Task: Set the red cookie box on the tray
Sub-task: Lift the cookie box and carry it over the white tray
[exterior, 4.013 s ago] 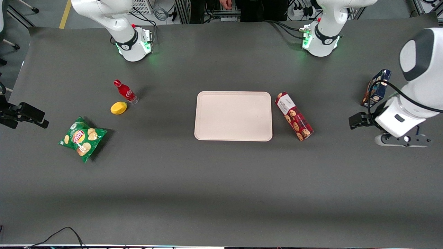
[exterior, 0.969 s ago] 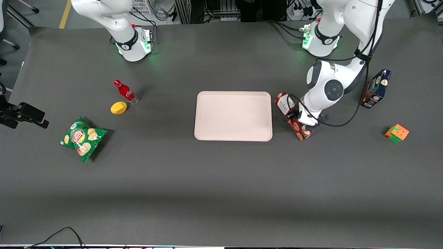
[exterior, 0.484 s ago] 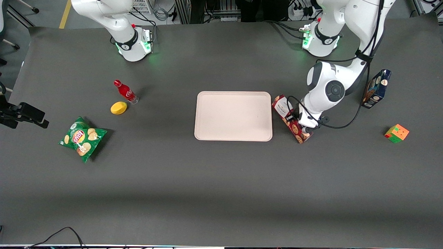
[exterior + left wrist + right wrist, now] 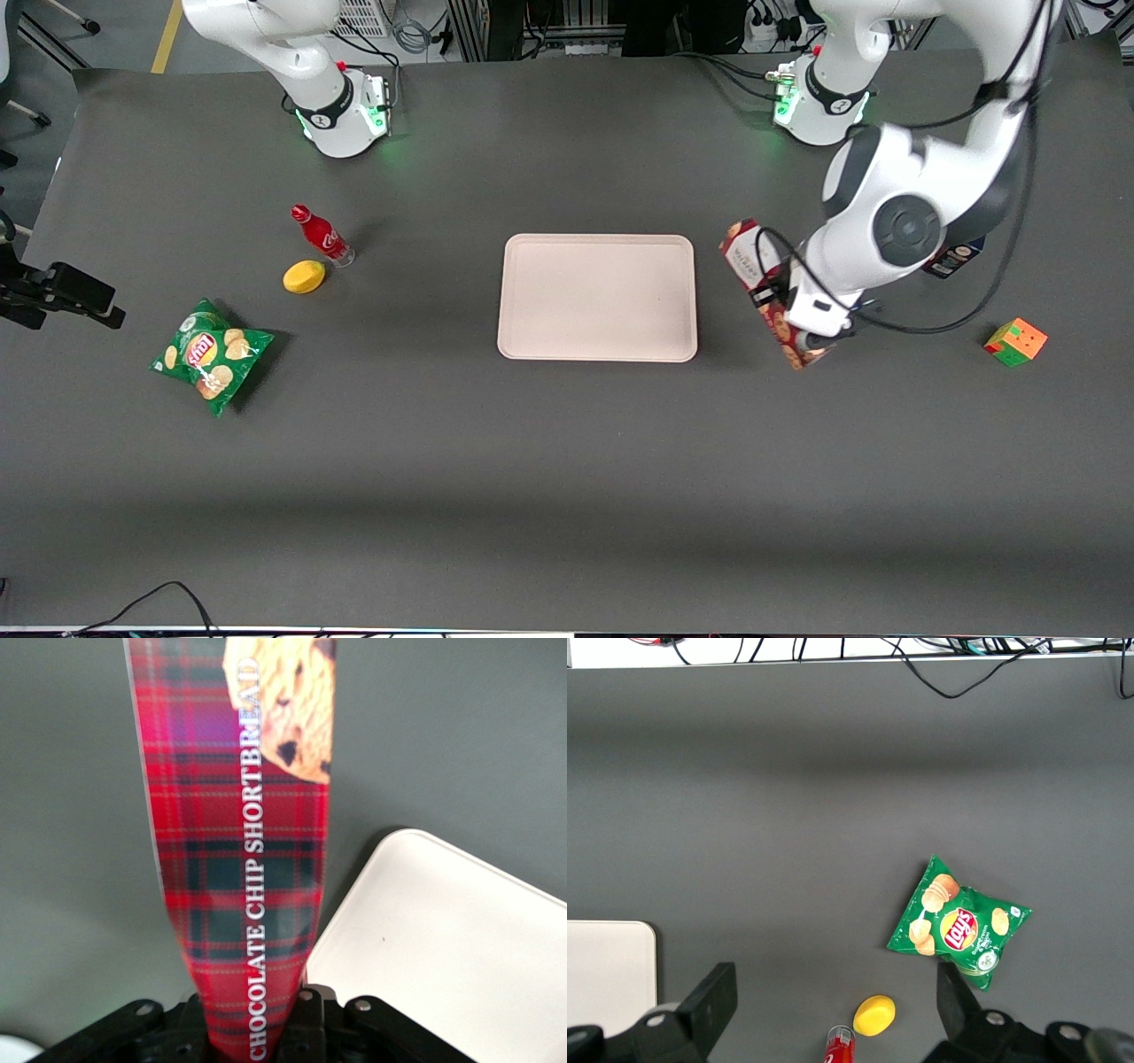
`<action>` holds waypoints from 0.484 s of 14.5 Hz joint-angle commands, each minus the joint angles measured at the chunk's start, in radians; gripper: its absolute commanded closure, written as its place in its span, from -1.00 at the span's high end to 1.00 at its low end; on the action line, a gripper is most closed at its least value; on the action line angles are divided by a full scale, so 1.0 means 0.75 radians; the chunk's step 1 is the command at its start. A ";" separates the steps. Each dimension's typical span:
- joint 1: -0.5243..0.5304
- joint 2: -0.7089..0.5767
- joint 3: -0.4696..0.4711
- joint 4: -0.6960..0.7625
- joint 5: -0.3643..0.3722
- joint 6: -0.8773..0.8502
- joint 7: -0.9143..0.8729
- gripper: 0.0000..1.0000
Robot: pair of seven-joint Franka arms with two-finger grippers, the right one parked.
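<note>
The red cookie box (image 4: 751,257) is a long dark-red plaid carton with cookie pictures and a white label end. It hangs above the table beside the cream tray (image 4: 598,297), on the working arm's side of it. My left gripper (image 4: 791,310) is shut on the box near its middle. In the left wrist view the plaid carton (image 4: 244,859) runs out from between the jaws of the gripper (image 4: 257,1019), with a rounded corner of the tray (image 4: 443,939) below and beside it. The tray holds nothing.
A dark-blue cookie box (image 4: 952,257) shows partly under the arm, and a coloured cube (image 4: 1015,342) lies toward the working arm's end. Toward the parked arm's end are a red cola bottle (image 4: 321,235), a lemon (image 4: 304,276) and a green chips bag (image 4: 211,354).
The arm came in from the working arm's end and closed on the box. In the last half second it rose, lifting the box off the table and slightly away from the tray.
</note>
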 commanded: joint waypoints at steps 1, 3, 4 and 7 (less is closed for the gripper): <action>-0.006 0.001 -0.007 0.329 0.064 -0.315 -0.022 -1.00; -0.010 -0.011 -0.070 0.364 0.070 -0.354 0.002 -1.00; -0.010 -0.023 -0.131 0.364 0.107 -0.354 -0.002 -1.00; -0.010 -0.018 -0.352 0.364 0.181 -0.326 0.002 -1.00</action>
